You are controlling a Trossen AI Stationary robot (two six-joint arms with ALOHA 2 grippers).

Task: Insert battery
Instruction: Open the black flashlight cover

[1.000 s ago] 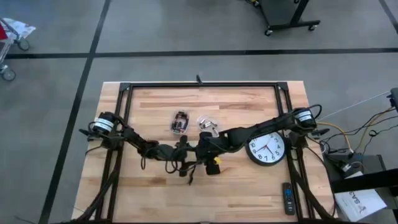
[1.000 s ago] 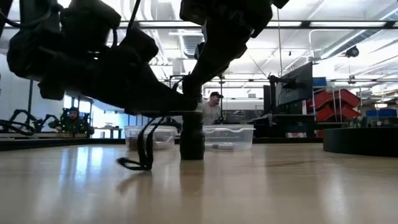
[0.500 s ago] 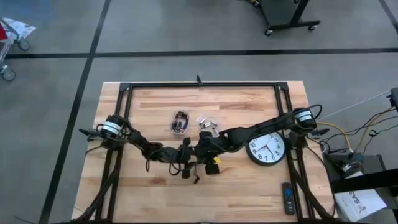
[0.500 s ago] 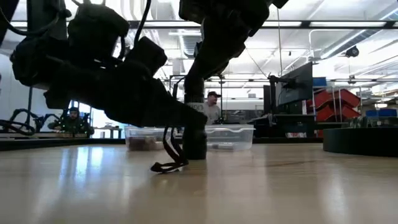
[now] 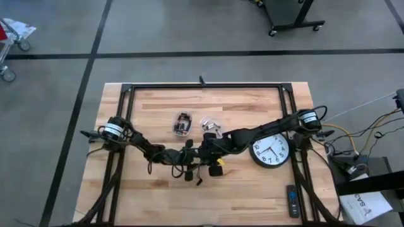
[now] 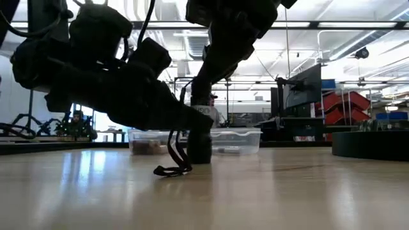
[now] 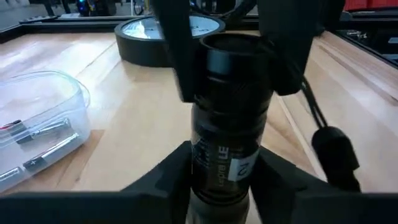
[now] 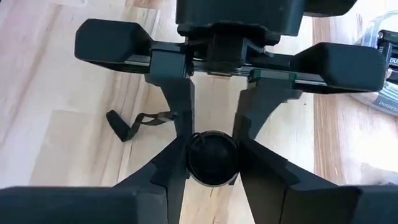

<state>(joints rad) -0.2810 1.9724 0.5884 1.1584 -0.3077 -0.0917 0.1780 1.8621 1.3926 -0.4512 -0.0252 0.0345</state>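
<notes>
A black flashlight (image 7: 229,118) with a white-lettered label stands upright on the wooden table (image 5: 252,183) at its middle. Its foot shows on the wood in the low view (image 6: 199,153). Its dark wrist strap (image 6: 171,167) trails onto the table beside it. My left gripper (image 7: 224,186) is shut on the lower body. My right gripper (image 8: 211,165) is shut on the upper end. In the high view both grippers (image 5: 197,153) meet above the flashlight and hide it. Batteries lie in a clear tub (image 7: 37,134) beside it. My left gripper pinches the flashlight's lower body (image 7: 217,177), at the label, between its two fingers. The fingers come nearly level from the table's left and lie across the barrel. The flashlight stands upright, foot on the table. My right gripper pinches the flashlight's upper end (image 8: 211,155) between its two fingers (image 7: 180,68). The fingers come from above, slanting down from the table's right, one on either side of the round top.
A second clear tub (image 5: 182,124) with small parts stands at the far middle. A black wall clock (image 5: 271,151) lies face up on the right, a remote (image 5: 292,200) near the right front corner. A small yellow object (image 5: 218,170) lies under the right arm.
My left gripper has gone toward the table's right and a little down, closing up against the flashlight's lower body. The strap has slid along the table toward the flashlight with it. For the last half second both arms have kept still.
</notes>
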